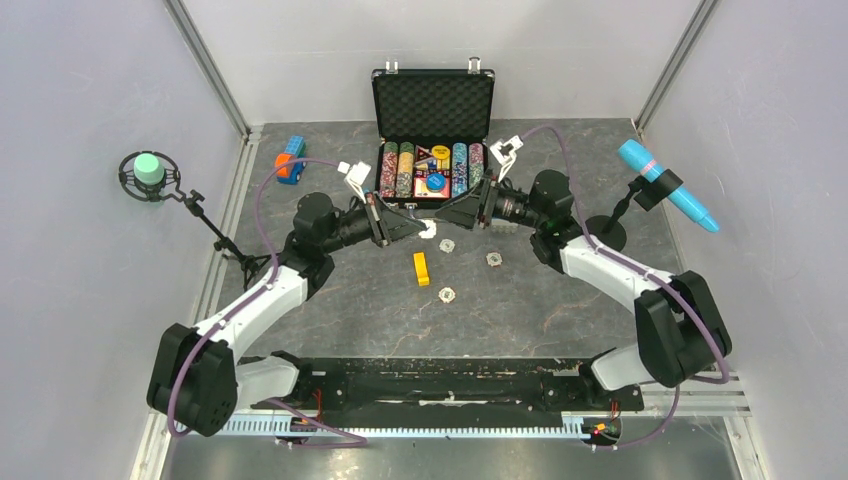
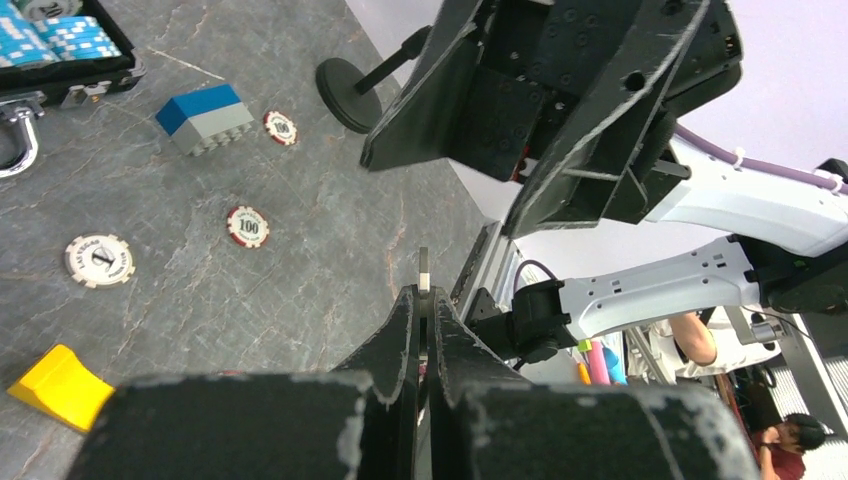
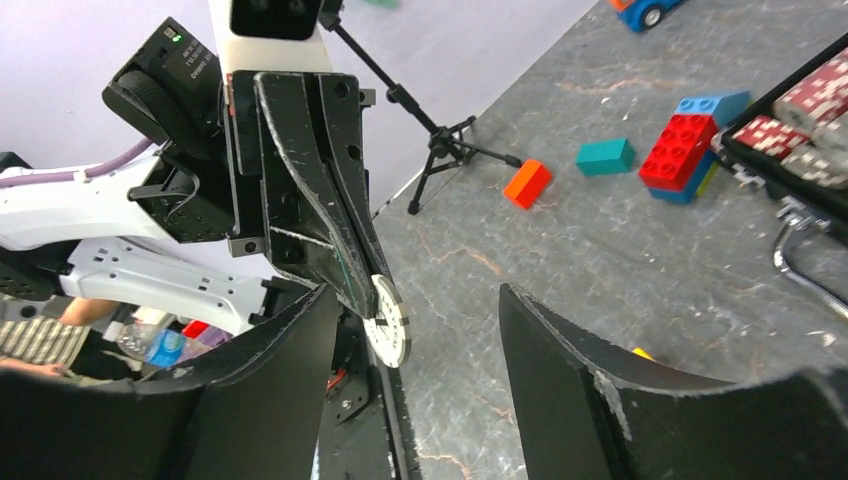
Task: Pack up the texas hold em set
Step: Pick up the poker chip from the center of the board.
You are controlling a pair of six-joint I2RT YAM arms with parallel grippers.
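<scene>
on the table (image 2: 300, 150) a red chip (image 2: 247, 226) reads 100; left gripper (image 2: 422, 296) pinches a pale chip (image 3: 388, 320), right gripper (image 3: 418, 300) spread.

Pale lilac walls (image 1: 90, 90) with metal corner posts (image 1: 208, 65) enclose a dark grey, marble-veined tabletop (image 1: 530, 310).

Red-and-white chip (image 2: 247, 226), near the centre of the table: "100". Pale chip (image 2: 99, 260), also near the centre: "1".
</scene>
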